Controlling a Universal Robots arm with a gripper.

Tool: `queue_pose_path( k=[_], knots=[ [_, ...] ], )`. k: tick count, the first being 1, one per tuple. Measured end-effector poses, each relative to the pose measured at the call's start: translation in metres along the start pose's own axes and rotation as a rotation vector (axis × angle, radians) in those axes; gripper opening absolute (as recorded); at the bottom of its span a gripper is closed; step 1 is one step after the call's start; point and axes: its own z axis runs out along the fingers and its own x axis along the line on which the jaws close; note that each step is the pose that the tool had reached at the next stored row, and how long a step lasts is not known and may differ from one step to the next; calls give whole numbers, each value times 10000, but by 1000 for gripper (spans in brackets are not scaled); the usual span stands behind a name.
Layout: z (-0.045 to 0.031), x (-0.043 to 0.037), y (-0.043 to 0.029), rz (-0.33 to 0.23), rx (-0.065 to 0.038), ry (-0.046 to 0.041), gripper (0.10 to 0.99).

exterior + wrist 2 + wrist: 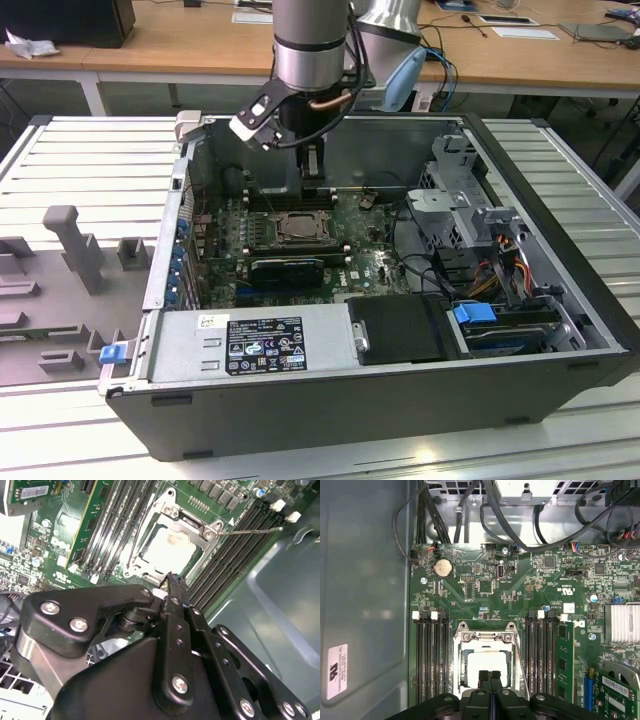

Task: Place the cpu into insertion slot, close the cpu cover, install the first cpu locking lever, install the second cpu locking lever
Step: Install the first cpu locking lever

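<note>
The cpu (485, 666) (167, 550) shows its pale silver face inside the insertion slot (297, 228) on the green motherboard. The cpu cover (484, 636) (172, 517), a silver frame, lies flat around it. One thin locking lever (250, 530) juts out over the memory slots. Another lever (131, 547) runs along the opposite side of the socket. My gripper (490, 676) (172, 582) (313, 185) hangs just above the socket's edge. Its black fingers are pressed together, shut on nothing.
Long black memory slots (432, 660) flank the socket on both sides. The open computer case (560, 250) walls in the board. Cables (470, 510) and a drive cage (460, 200) crowd one end, and a power supply (260, 345) sits near the front.
</note>
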Motion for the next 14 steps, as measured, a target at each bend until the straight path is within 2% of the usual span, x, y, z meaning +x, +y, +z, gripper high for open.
queue_pose_path(
  k=[2, 3, 5, 8, 14],
  knots=[
    [0, 0, 0, -187, 4, 10, 106],
    [0, 0, 0, -610, 16, 29, 106],
    [0, 0, 0, -1028, 27, 51, 106],
    [1, 0, 0, -1966, 51, 95, 106],
    [6, 0, 0, -2987, 78, 148, 106]
  ],
)
